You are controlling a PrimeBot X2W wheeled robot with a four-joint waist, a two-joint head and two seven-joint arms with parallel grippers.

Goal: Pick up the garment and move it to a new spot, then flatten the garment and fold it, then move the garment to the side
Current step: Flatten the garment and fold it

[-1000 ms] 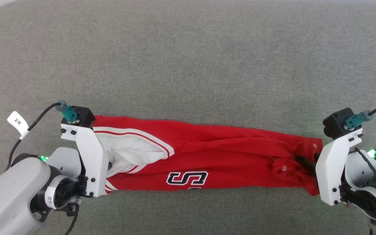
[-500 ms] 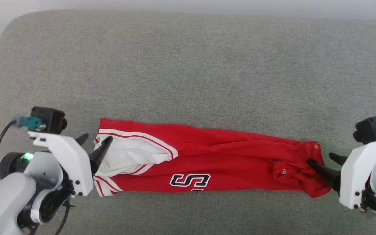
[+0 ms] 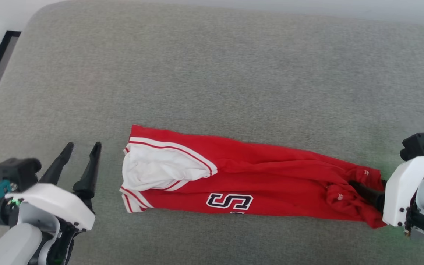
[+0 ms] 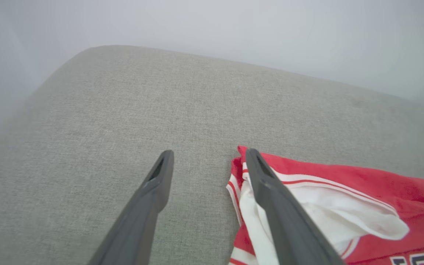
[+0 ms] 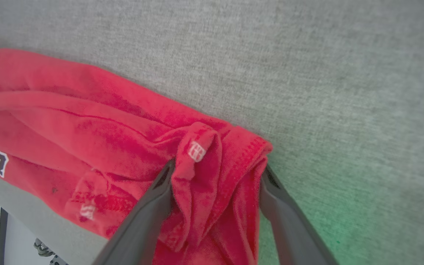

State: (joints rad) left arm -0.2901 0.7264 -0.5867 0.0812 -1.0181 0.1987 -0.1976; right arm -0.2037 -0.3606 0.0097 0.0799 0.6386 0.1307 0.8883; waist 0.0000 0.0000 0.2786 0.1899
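Your left gripper [image 3: 82, 147] stands splayed, empty, beside the shirt [image 3: 263, 176]; your right gripper [image 5: 217, 167] gapes, fingers [image 5: 142, 221] astride its bunched end.

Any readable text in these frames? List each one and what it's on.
"S": black, white-outlined letter on the garment, lying sideways; the lettering around it is folded under.
Small white tag at the garment's red end: too small to read.
Second white tag nearby: also unreadable.
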